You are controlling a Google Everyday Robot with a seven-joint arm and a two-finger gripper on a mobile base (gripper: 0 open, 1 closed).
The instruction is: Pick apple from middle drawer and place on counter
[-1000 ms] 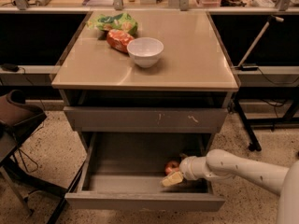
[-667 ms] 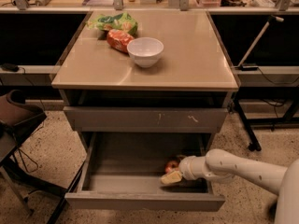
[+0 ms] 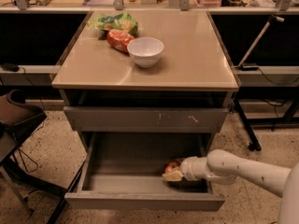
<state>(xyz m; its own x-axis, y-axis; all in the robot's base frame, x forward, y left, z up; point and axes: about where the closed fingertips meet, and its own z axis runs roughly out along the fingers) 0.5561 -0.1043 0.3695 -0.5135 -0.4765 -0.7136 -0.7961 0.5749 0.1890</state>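
Staying put in middle drawer (image 3: pixel 128 178), 4 o'clock corner, gripper (image 3: pixel 174 174) sits at apple (image 3: pixel 171 165); closure can't tell; lift pending.

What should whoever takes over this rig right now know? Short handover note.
Gripper: inside the open middle drawer, right front corner, at the apple; a grasp cannot be confirmed.
Apple: low in the drawer, not out yet.
Counter: holds the white bowl, an orange-red snack bag and a green bag.
Done: drawer open, arm reached in.
Left: secure the apple, lift it out, set it on the counter.
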